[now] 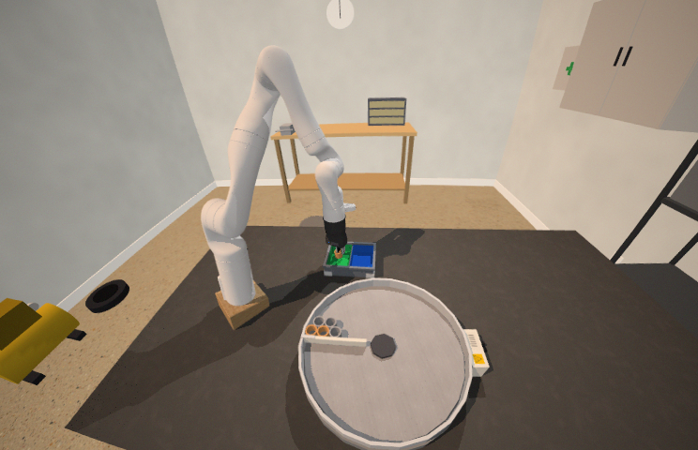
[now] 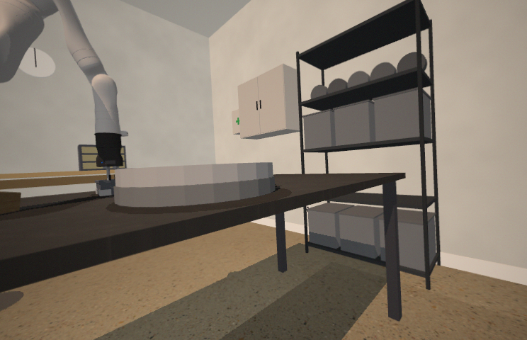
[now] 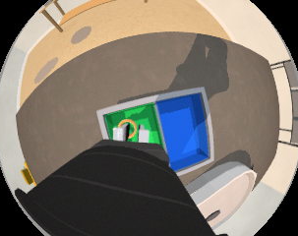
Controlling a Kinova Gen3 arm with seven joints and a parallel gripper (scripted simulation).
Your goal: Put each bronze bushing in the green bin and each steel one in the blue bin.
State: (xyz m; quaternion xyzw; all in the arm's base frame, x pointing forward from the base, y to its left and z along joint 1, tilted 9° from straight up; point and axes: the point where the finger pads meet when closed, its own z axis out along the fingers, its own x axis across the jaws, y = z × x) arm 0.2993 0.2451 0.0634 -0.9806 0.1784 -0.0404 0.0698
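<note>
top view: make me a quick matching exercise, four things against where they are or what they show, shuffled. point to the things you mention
Things
1. blue bin (image 1: 363, 256) (image 3: 180, 123)
2. turntable (image 1: 414, 371) (image 2: 192, 180) (image 3: 232, 197)
3. green bin (image 1: 343, 262) (image 3: 145, 114)
4. wooden block (image 1: 239, 314) (image 2: 5, 202)

Places and states
a. under the arm's foot
b. no bushing showing in it
c. directly below the hand (image 1: 338, 250) (image 2: 108, 180) (image 3: 132, 134)
d. dark hub (image 1: 383, 346) (image 3: 213, 215) at its centre

Pairs: 1-b, 2-d, 3-c, 4-a

One orange bronze bushing at the green bin, two more and three grey steel ones upright on the turntable
</note>
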